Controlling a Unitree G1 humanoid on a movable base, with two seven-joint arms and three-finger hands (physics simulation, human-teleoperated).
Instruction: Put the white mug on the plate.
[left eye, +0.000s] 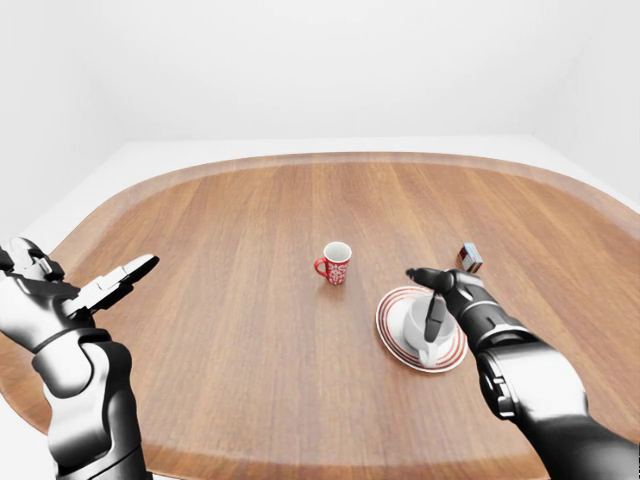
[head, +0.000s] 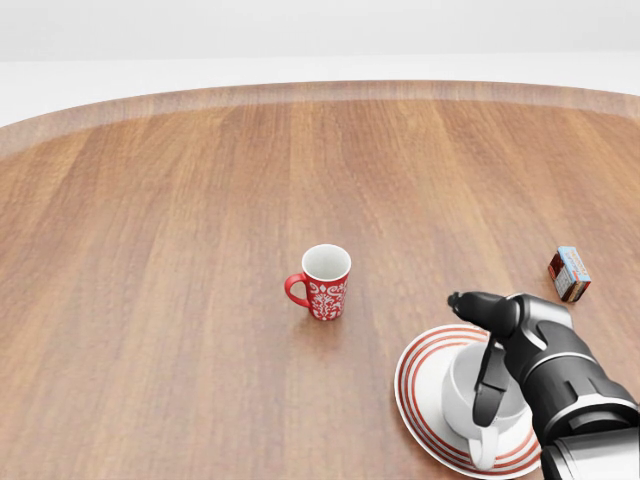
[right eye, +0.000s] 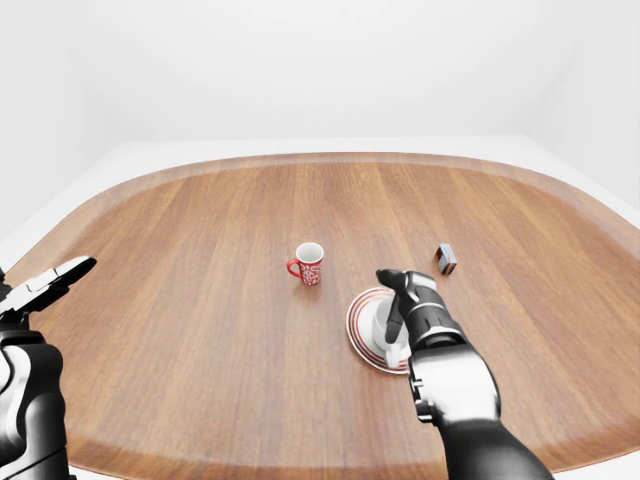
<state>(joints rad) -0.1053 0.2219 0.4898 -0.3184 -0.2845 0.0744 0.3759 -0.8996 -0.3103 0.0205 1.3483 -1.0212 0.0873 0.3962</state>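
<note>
The white mug (head: 462, 398) stands upright on the red-ringed white plate (head: 413, 372) at the lower right of the head view, handle toward the bottom edge. My right hand (head: 469, 358) hovers over the mug with its fingers spread. One finger (head: 488, 385) hangs down across the mug's mouth and another points left, so they do not close round it. My left hand (left eye: 118, 281) is open and empty, held above the table's left edge in the left-eye view, far from the mug.
A red patterned mug (head: 324, 282) stands upright on the wooden table (head: 180, 250), up and left of the plate. A small box (head: 569, 274) lies to the right, above my right forearm.
</note>
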